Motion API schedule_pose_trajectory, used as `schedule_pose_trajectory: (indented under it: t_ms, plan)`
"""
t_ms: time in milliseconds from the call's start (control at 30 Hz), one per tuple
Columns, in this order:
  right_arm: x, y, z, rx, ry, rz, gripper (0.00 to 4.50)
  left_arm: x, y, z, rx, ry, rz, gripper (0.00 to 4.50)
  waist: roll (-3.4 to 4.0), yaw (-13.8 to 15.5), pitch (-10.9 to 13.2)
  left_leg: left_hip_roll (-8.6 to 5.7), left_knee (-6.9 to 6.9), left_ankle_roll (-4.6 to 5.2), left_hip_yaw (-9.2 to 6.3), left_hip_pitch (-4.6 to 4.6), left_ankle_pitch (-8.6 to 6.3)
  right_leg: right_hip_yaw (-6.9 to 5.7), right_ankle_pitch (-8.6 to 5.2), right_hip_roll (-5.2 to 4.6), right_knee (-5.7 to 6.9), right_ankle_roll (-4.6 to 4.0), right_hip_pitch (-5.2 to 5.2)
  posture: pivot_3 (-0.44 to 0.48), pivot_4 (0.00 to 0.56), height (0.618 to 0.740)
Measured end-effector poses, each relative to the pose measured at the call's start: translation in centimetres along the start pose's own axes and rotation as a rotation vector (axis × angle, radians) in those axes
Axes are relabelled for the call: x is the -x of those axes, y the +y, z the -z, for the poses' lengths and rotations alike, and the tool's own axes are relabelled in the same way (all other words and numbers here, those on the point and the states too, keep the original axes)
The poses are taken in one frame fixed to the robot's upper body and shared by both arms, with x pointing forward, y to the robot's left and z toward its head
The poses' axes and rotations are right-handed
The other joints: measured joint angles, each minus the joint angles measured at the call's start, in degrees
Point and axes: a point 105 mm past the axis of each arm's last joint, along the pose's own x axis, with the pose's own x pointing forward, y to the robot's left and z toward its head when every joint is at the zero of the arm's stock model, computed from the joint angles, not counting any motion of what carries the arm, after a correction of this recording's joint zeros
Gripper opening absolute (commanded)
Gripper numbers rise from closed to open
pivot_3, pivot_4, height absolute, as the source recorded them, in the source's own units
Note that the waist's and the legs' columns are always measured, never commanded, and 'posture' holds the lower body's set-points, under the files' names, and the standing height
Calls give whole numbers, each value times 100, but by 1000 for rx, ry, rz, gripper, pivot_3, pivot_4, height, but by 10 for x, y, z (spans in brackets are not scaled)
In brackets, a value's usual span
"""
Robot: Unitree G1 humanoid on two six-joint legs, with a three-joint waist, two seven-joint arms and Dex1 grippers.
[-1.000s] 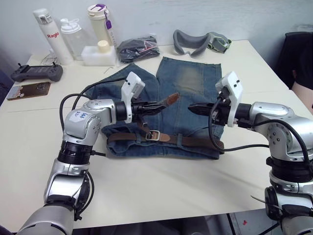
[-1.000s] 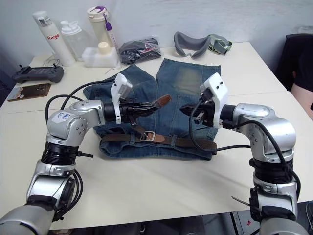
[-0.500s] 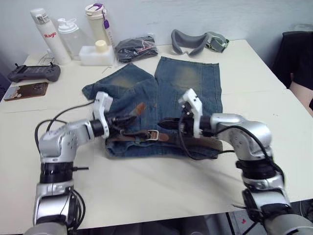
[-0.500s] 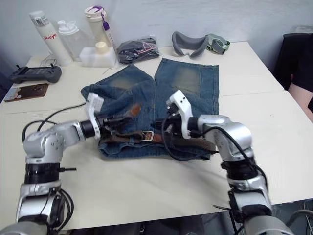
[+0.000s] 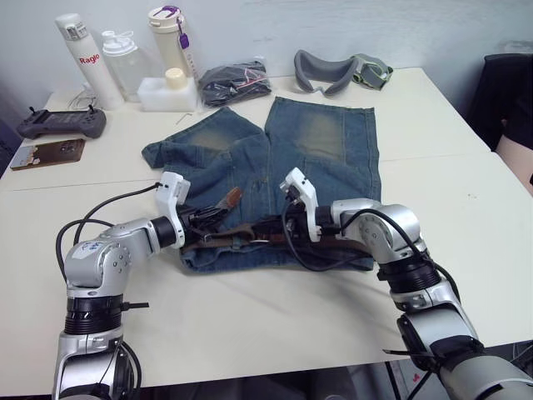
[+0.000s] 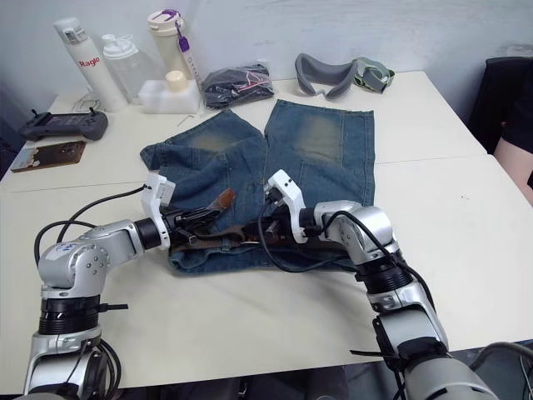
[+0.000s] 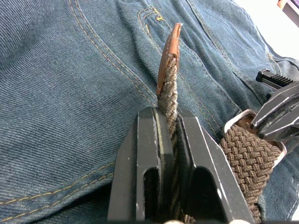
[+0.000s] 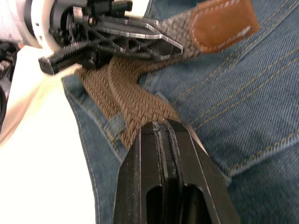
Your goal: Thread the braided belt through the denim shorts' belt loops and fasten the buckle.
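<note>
We see the braided belt point(image 5: 333, 244) lying along the waistband of the denim shorts point(image 5: 325, 142), which are spread flat near the middle of the surface point(image 5: 250, 325), waistband toward the near edge and legs pointing to the far edge. The belt's tan leather tip point(image 7: 169, 51) stands up off the denim, and our left pincer point(image 7: 169, 122) is closed on the braid just behind that tip, the strap running between its two black fingers point(image 7: 148, 140). Just beside it a second stretch of braid point(image 7: 247, 158) lies on the shorts. Our right pincer point(image 8: 164, 128) comes in from the other side along the waistband, its fingers drawn together with the tips down against the braid point(image 8: 135, 100) where it crosses the denim edge; we cannot tell whether any strap is caught between them. The two pincers sit near each other over the left part of the waistband, and the buckle is partly visible between them. Beyond the shorts, near the far edge, lie a black bundle of fabric point(image 5: 235, 82) and a grey padded goggle strap point(image 5: 337, 70). Toward the far left corner stand a white bottle point(image 5: 82, 60), a clear bottle point(image 5: 125, 62) and a cream bottle with a purple tag point(image 5: 172, 42); a black controller point(image 5: 62, 123) and a phone point(image 5: 48, 153) lie near the left edge.
</note>
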Motion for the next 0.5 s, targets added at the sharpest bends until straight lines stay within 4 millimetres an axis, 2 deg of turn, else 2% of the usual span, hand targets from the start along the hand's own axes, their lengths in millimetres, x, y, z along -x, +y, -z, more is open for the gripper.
schedule_pose_trajectory:
  t_ms: [500]
  plan:
    - [-8, -1, 2, 106, 109, -41, 47, 0, 0, -2, -12, -14, -5, 0, 0, -19, -1, 6, 0, -1, 1, 4, 0, -2, 0, 0, 0, 0, 0, 0, 150, 641]
